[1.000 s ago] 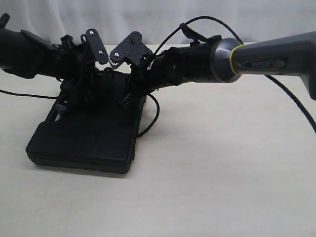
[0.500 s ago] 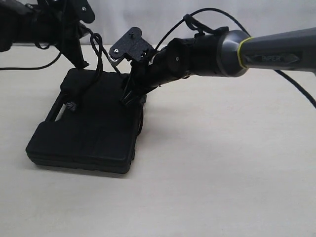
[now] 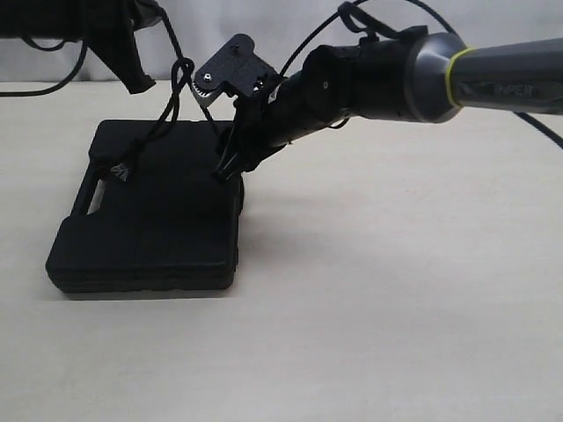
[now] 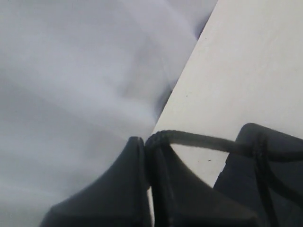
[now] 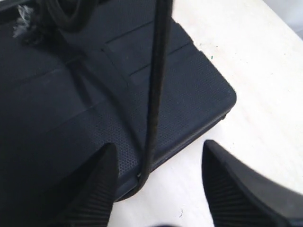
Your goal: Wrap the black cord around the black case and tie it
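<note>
The flat, rectangular matte black plastic case [image 3: 149, 229] lay closed on the pale table [image 3: 396, 308]. The thin black braided cord [image 4: 199, 140] rose taut from the case's lid to the left gripper [image 4: 147, 142], which was clamped on it above the case's far edge. The right gripper [image 5: 159, 144] hung over the case's corner with jaws apart, the cord running between them unclamped. The cord's frayed tuft [image 3: 120, 172] rested on the lid beside the handle cut-out.

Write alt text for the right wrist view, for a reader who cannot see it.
The open right gripper hovers over a corner of the case, which lies on a pale table. The cord runs taut over it to its edge near the fingers; a frayed tuft lies farther off.
</note>
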`<state>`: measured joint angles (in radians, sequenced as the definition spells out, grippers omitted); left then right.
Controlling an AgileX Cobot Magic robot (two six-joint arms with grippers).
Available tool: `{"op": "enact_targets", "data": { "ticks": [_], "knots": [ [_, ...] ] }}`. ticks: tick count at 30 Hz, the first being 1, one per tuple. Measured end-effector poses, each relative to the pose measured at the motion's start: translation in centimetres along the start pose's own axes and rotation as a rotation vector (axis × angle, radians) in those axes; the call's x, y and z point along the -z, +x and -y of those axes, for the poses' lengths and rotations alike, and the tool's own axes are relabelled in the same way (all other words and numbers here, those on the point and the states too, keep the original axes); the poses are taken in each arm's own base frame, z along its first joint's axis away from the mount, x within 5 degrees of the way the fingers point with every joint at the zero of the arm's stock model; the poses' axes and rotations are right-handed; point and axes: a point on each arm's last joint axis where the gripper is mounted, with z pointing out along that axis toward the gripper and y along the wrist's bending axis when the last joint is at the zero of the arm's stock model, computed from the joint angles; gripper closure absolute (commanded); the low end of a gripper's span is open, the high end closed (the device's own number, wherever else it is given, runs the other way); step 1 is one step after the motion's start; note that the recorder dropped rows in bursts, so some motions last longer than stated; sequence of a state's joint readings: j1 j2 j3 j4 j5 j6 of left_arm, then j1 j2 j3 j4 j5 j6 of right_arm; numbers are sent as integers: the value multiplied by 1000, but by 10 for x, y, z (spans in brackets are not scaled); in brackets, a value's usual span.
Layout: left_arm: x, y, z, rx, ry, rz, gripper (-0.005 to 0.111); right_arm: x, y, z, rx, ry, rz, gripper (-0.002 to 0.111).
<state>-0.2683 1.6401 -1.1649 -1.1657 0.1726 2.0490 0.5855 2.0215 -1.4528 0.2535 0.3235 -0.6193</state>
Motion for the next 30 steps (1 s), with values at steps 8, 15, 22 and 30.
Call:
{"op": "enact_targets", "data": {
  "ticks": [8, 15, 22, 30],
  "knots": [
    [8, -8, 2, -10, 48, 47, 107, 30, -16, 3, -48, 1, 42, 57],
    [11, -12, 12, -9, 150, 100, 107, 48, -28, 2, -151, -20, 104, 57],
    [12, -12, 19, 10, 209, 116, 107, 52, -29, 1, -170, -35, 104, 57],
    [13, -13, 21, 19, 230, 124, 107, 82, -34, -3, -271, -51, 191, 57]
  ]
}}
